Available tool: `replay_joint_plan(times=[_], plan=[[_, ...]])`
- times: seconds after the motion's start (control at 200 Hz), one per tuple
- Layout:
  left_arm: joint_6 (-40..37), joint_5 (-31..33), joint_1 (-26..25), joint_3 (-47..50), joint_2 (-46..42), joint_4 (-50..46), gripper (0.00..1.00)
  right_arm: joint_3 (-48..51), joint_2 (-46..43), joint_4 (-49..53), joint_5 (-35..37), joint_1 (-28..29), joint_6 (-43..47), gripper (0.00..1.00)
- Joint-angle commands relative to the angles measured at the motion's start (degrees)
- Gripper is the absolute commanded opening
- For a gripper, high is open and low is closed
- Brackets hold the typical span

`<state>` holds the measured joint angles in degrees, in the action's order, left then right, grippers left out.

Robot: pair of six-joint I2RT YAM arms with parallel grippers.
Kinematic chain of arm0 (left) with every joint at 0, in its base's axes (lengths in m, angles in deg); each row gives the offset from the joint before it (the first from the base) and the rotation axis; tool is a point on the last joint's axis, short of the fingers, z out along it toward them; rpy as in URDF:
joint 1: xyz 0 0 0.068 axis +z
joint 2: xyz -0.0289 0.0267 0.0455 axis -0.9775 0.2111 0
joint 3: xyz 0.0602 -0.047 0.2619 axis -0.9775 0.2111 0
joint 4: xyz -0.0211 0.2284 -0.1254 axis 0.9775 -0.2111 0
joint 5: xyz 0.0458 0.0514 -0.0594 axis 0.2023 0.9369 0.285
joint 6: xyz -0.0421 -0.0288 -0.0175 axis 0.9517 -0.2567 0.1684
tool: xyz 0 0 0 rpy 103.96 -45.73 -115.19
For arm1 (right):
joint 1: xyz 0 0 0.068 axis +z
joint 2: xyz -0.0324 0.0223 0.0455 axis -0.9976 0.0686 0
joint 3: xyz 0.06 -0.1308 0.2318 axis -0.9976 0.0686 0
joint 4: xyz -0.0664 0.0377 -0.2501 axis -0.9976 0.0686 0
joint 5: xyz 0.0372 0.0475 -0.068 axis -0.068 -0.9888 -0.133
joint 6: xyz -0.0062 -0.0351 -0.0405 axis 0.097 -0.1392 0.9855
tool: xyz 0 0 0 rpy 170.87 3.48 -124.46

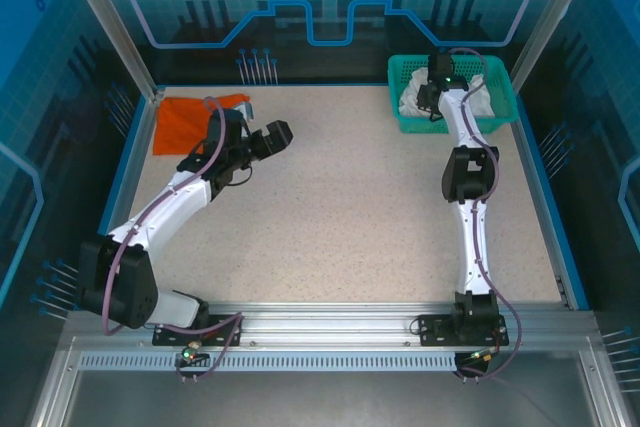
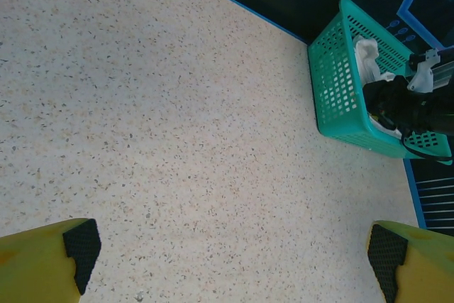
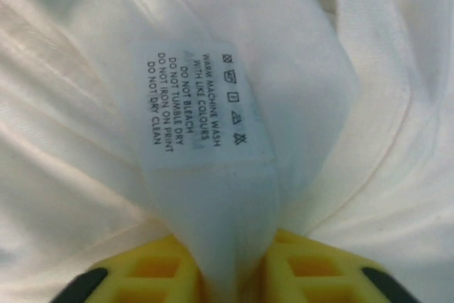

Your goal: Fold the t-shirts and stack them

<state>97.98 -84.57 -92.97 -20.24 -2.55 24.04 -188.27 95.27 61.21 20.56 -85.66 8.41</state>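
Observation:
A white t-shirt (image 1: 482,97) lies bunched in the teal mesh basket (image 1: 505,87) at the back right. My right gripper (image 1: 432,87) reaches down into that basket. Its yellow fingers (image 3: 156,274) are closing on a fold of the white t-shirt (image 3: 234,196), just below the printed care label (image 3: 198,108). The orange-red t-shirt (image 1: 180,122) lies flat at the back left corner of the table. My left gripper (image 1: 278,134) hovers just right of it, open, its pads (image 2: 81,250) wide apart over bare table. The basket (image 2: 340,94) is at the upper right of the left wrist view.
The speckled table (image 1: 350,207) is bordered by a blue rim and glass walls. The right arm (image 1: 468,177) stretches up the right side from the near edge; the left arm (image 1: 170,207) slants across the left side.

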Motion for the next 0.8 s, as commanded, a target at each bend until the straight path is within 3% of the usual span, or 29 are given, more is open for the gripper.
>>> replay_joint_plan(times=[0.0, 0.175, 0.485, 0.63, 0.795], plan=[[0.2, -2.1, -0.9, -2.1, 0.4, -0.7, 0.99, -1.8, -3.2, -2.3, -0.6, 0.6, -0.1, 0.12], [-0.1, -2.2, -1.5, -2.4, 0.1, -1.0, 0.99, 2.8, -15.9, -9.0, 6.3, 4.0, 3.3, 0.04], [-0.7, -2.0, -2.4, -2.7, -2.1, -1.4, 0.99, 6.4, -38.7, -18.3, 18.3, 15.4, 15.2, 0.02], [-1.3, -0.9, -2.9, -2.7, -4.2, -1.7, 0.99, 12.3, -49.9, -23.4, 17.1, 22.0, 19.7, 0.02], [-2.1, 3.4, -3.1, -2.2, -7.9, -2.6, 0.99, 16.3, -58.8, -17.2, 10.6, 29.0, 19.2, 0.03]])
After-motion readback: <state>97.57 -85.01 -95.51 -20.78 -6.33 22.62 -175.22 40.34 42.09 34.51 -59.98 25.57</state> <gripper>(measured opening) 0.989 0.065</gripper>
